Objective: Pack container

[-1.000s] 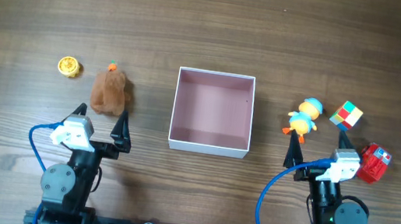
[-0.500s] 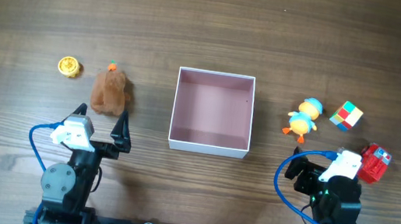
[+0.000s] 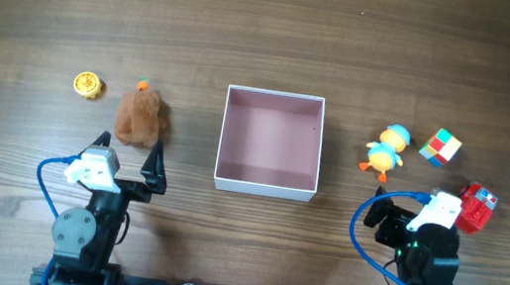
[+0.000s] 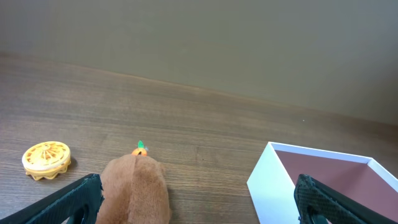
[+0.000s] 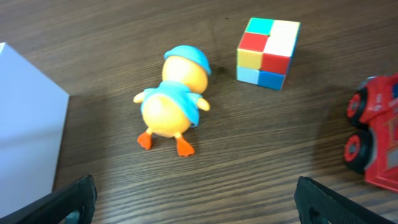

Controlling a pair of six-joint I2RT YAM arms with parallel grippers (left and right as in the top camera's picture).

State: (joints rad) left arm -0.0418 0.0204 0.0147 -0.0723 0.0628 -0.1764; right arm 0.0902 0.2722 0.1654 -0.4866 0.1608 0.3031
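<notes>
Container [image 3: 264,188]: square, shallow, thin white walls, matte pink inside.

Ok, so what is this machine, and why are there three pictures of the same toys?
It is a robot with two arms at a wooden table. Each arm ends in a gripper that pinches. One picture looks down from above. The other two come from cameras on the wrists, so the dark tips at their bottom corners are the robot's own fingers. The left gripper and the right gripper are both open and hold nothing. In the middle sits the container, a white box, pink inside, with nothing in it. Left of it lie a brown plush toy and a yellow disc. Right of it lie a toy duck, a colourful cube and a red toy car.
</notes>
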